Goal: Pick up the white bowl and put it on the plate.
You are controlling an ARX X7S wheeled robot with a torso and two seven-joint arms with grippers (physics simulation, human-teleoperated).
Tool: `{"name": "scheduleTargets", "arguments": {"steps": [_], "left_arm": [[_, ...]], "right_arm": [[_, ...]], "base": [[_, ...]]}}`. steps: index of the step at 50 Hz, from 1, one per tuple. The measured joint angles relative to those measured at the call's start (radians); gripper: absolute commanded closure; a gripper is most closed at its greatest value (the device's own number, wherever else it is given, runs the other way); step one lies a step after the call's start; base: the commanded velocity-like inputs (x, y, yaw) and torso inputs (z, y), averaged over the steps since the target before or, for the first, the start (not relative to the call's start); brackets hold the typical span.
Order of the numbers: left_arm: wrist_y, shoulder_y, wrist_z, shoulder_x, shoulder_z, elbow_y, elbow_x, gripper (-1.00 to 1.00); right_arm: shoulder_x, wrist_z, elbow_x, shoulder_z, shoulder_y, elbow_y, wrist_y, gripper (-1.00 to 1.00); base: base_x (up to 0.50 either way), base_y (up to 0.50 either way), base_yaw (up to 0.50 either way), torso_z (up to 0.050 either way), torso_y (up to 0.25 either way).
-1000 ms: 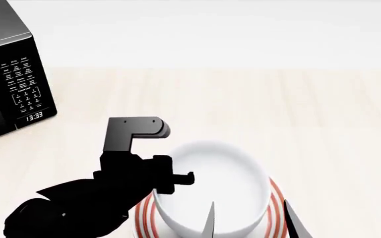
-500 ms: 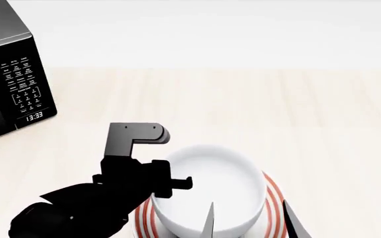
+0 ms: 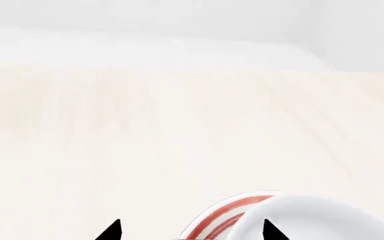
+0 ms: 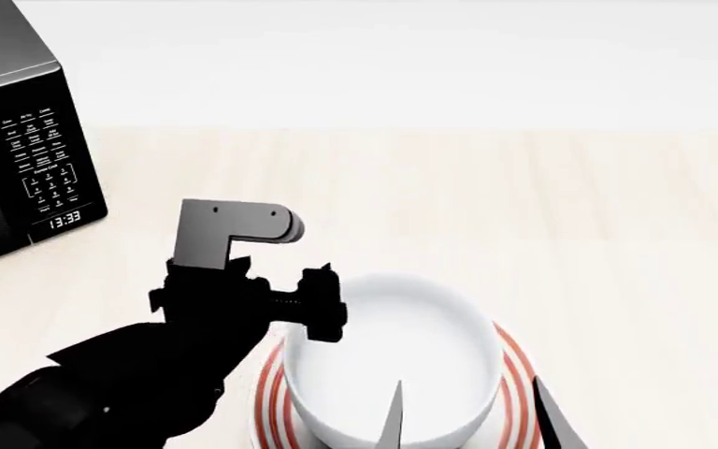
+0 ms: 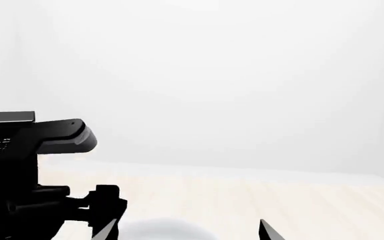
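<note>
White bowl (image 4: 391, 365): sat in the lower centre of the head view, resting inside the plate (image 4: 518, 393), whose red-orange rings showed at the bowl's left and right edges. Bowl upright, interior bare. In the left wrist view the bowl (image 3: 312, 220) and plate (image 3: 222, 215) occupied the lower right corner.

Left gripper (image 4: 322, 309): at left of centre in the head view, just beside the bowl's upper-left rim. In the left wrist view its two black fingertips (image 3: 112, 231) stood spread, one beside the plate's edge and the other in front of the bowl wall; nothing was clasped between them. Released, holding nothing.

Right gripper (image 5: 185, 231): only two dark tips showed at the lower edge of the right wrist view, set apart, empty; spread. The same tips appeared at the bottom edge of the head view, over the bowl's near side.

Microwave (image 4: 16, 140): black, upper left, well apart from the plate.

Table (image 4: 559, 215): pale wood.

Step in hand, by judgement: placement looked done and the left arm's job was to clear away. Best done by lifting straight up and off to the left, jaws kept spread, so the inner finger would not clip the rim and drag the bowl off centre.
</note>
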Motion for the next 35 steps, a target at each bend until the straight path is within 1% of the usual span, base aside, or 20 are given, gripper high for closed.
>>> {"name": "scheduleTargets", "arguments": {"steps": [10, 18, 27, 35], "left_arm": [[0.060, 0.014, -0.217, -0.181, 0.031, 0.369, 0.094, -1.00], [0.096, 0.045, -0.406, -0.336, 0.061, 0.654, 0.235, -1.00], [0.117, 0.102, -0.600, -0.491, 0.087, 0.904, 0.391, -1.00], [0.129, 0.171, -0.750, -0.610, 0.106, 1.088, 0.507, -1.00]], "right_arm": [[0.006, 0.011, 0.001, 0.007, 0.001, -0.025, 0.011, -1.00], [0.023, 0.036, 0.002, 0.027, 0.000, -0.099, 0.043, -1.00], [0.041, 0.063, -0.001, 0.040, 0.001, -0.193, 0.086, -1.00], [0.054, 0.084, -0.008, 0.035, 0.010, -0.274, 0.131, -1.00]], "base": [[0.00, 0.00, 0.00, 0.000, 0.000], [0.00, 0.00, 0.00, 0.000, 0.000], [0.00, 0.00, 0.00, 0.000, 0.000], [0.00, 0.00, 0.00, 0.000, 0.000]]}}
